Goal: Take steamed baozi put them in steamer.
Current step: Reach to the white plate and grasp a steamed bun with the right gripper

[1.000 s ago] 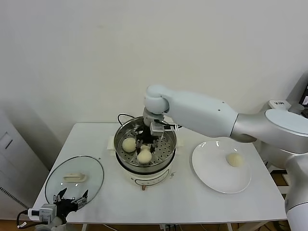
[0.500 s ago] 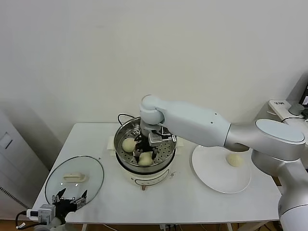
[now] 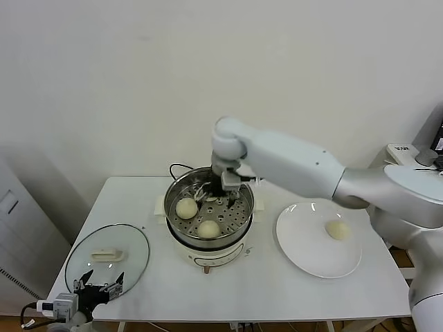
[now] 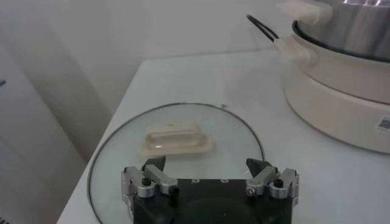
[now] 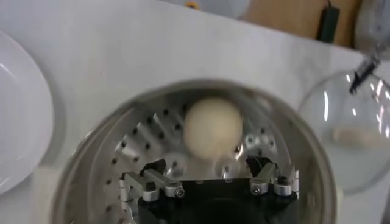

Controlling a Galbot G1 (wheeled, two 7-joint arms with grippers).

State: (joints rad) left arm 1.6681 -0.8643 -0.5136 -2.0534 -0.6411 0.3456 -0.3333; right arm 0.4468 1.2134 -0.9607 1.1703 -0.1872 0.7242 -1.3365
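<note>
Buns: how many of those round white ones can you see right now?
3. Two buns sit in the steamer: one on the robot's left side, one at the near edge. A third lies on the white plate. The arm may hide another.

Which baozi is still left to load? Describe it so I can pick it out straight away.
Start at the steamer in the middle of the table, then look to the robot's right, to the flat white plate. The baozi still to load lies alone on it. The other two visible buns sit inside the perforated metal basket.
</note>
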